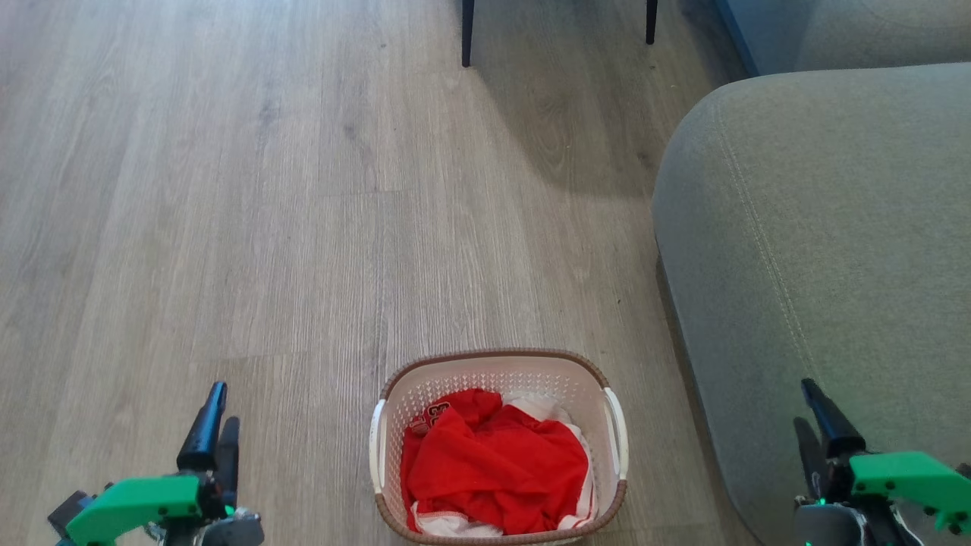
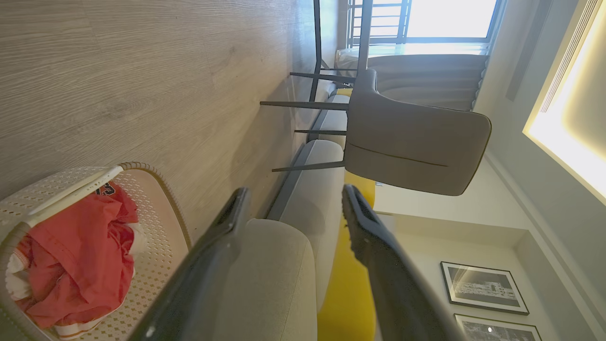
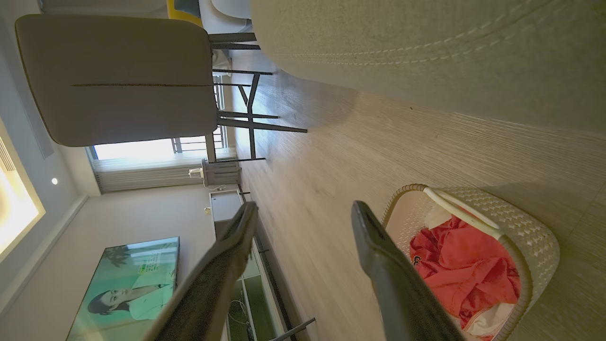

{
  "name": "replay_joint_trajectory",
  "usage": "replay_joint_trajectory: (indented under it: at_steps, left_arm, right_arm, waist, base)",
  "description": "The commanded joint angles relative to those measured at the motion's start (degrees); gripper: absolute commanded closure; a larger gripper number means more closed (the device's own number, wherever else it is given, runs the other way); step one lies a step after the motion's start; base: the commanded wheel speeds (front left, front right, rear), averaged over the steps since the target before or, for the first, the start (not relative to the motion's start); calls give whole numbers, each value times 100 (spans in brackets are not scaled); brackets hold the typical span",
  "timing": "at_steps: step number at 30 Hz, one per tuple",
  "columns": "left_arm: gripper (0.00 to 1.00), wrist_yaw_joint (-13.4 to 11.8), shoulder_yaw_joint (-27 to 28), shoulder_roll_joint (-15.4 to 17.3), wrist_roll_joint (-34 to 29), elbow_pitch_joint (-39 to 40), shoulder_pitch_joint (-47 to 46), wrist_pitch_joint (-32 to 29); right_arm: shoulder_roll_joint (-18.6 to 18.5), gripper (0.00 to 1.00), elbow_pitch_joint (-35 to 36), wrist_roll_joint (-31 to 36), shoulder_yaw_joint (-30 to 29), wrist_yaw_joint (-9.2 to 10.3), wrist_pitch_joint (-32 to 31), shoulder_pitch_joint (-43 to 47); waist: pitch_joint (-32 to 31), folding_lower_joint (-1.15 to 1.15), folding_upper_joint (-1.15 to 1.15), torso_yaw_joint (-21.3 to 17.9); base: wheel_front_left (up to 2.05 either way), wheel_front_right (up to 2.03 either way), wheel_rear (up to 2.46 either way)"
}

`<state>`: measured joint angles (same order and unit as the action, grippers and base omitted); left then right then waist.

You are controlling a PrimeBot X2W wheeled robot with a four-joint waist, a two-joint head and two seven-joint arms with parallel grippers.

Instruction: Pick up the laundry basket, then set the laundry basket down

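The small cream-white perforated plastic laundry basket with a brown woven-look rim (image 1: 493,354) stands upright on the pale grey wood-plank floor (image 1: 265,189), low in the middle of the head view, between the two grippers and well apart from both. Inside it lies a crumpled red fabric garment (image 1: 493,462), with what seems to be a white cloth (image 1: 542,406) under it; this part is too folded to tell more. The two white side handles of the basket lie flat along the rim.

The left gripper (image 1: 224,406) hangs at the lower left over bare floor. In its wrist view the two long dark fingers stand wide apart and hold nothing. The right gripper (image 1: 804,402) is at the lower right, in front of the rounded grey fabric sofa arm (image 1: 819,250), which is just beside the basket on its right. Its jaws are also spread wide and empty. Both wrist views show a grey upholstered chair with thin dark legs (image 2: 416,142) farther away.
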<state>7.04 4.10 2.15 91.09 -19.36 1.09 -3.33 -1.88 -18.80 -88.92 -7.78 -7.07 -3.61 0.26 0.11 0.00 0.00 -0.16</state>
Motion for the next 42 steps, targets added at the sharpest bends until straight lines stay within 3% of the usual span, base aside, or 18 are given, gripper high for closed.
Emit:
replay_joint_trajectory:
  at_steps: [1,14,24,35,42]
  left_arm:
    - [0,7,29,40,-80,206,-275,52]
    - [0,12,5,44,-519,432,-369,271]
    - [0,15,0,47,-1042,719,-437,439]
    - [0,8,-13,51,-2133,1184,-520,624]
    - [0,-255,-145,53,-2907,1563,-581,725]
  right_arm:
    - [-31,0,248,118,-65,-7,85,-306]
    - [-40,0,605,1039,-207,-12,303,-488]
    - [-46,0,1067,2138,-180,-15,471,-705]
    - [-65,0,1505,3364,99,-18,655,-921]
    - [-155,0,1686,4014,316,-20,756,-985]
  waist:
    - [0,0,0,0]
    - [-8,0,0,11]
    - [-9,0,0,47]
    - [-1,0,0,103]
    - [6,0,0,110]
  base:
    - [0,0,0]
    - [0,0,0]
    - [0,0,0]
    - [0,0,0]
    - [0,0,0]
